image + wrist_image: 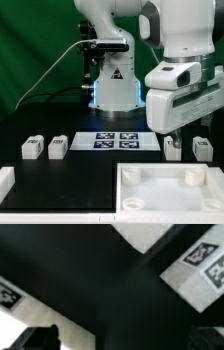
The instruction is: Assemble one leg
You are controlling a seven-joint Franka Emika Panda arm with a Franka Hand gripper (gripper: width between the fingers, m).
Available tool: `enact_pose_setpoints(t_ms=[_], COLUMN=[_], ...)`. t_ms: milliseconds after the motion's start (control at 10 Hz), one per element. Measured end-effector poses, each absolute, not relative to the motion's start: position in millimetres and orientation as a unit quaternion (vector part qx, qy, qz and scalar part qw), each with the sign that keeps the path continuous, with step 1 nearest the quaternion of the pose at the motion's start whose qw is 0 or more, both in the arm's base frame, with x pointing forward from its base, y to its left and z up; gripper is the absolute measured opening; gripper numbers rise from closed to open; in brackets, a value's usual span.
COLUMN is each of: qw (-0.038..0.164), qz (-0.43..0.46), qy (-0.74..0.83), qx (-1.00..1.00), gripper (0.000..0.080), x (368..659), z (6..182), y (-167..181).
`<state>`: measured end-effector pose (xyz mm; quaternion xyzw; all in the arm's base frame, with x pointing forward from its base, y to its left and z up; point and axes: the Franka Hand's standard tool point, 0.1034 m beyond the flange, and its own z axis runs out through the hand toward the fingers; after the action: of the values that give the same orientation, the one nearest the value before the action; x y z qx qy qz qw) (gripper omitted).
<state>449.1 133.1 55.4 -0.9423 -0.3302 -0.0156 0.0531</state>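
Four small white legs with marker tags lie on the black table in the exterior view: two at the left (32,148) (57,148) and two at the right (172,148) (201,148). My gripper (168,128) hangs above the gap between the two right legs without touching them. In the wrist view the gripper (125,341) is open, with dark fingertips (40,339) far apart at the frame's edge and black table and the end of a white piece between them. Blurred white pieces with tags (195,280) (25,314) lie to either side; I cannot tell which parts they are.
The marker board (118,140) lies flat at the table's middle, in front of the robot base. The large white rimmed tray (130,180) sits at the front right. Another white piece (5,182) is cut off at the front left.
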Motion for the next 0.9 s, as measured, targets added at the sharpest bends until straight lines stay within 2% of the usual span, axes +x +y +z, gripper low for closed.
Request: enact_pose_setpoints(t_ms=[200,400,500,600,800,900], qw=[0.059,0.067,0.067,0.064,0.059,0.053], qz=[-0.009,0.014,0.022,0.034,0.062,0.112], qy=[-0.232,-0.025,0.016,0.024,0.0,-0.008], qx=[-0.971,-0.997,-0.997,-0.997,-0.996,-0.992], gripper=[0.0649,0.0649,0.0649,0.0649,0.0649,0.0649], x=[446.7,425.3,418.0,411.0,414.2,408.1], z=[55.8,60.4,56.4,50.3,51.9,51.9], y=[137.1,167.3,178.8,188.7,180.2,178.5])
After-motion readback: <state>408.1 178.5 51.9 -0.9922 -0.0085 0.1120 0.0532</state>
